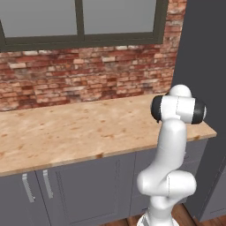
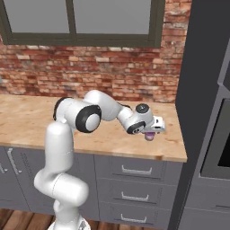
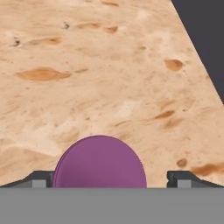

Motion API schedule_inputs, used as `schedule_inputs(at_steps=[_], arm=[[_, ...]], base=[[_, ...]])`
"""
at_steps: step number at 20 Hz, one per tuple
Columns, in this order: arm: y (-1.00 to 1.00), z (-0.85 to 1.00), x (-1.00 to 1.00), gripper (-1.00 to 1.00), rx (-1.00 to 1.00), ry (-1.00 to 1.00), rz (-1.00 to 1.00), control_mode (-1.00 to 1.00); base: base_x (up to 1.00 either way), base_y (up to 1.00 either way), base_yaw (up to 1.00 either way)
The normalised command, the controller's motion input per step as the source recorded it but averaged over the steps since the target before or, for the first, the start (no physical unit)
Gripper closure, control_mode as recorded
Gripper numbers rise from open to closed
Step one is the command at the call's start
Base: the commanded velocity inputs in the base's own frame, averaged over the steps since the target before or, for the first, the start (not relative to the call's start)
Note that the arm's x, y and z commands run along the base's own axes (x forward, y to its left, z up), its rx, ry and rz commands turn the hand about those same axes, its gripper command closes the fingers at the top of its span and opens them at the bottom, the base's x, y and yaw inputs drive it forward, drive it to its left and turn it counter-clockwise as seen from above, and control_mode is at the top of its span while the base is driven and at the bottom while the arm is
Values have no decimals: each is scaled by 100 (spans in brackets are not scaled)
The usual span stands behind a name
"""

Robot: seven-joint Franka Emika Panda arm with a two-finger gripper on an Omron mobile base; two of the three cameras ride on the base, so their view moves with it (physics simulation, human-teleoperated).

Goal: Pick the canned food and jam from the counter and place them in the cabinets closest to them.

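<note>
Brick wall point(image 2: 90, 76) behind; wooden counter point(image 2: 112, 137) below (speckled, pale). White arm point(image 2: 81, 119) stretched rightward over it. Pincer point(image 3: 112, 178) spread wide either side of jam point(image 3: 100, 162), whether clamped unclear; jam just under the hand, near the counter's right end.

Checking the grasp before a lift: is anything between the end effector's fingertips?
Yes, in the hand view the jam sits between the end effector fingertips, above bare wooden counter.
</note>
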Motion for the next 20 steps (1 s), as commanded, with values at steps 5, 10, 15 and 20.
schedule_inputs(at_steps=[5, 10, 15, 20], arm=[[0, -2, 3, -100, 0, 0, 0, -100], [5, -20, 0, -100, 0, 6, 0, -100], [7, -39, 0, -100, 0, 11, 0, -100], [7, -23, 0, 100, 0, 6, 0, -100]], base=[[0, 0, 0], [0, 0, 0], [0, 0, 0], [0, 0, 0]])
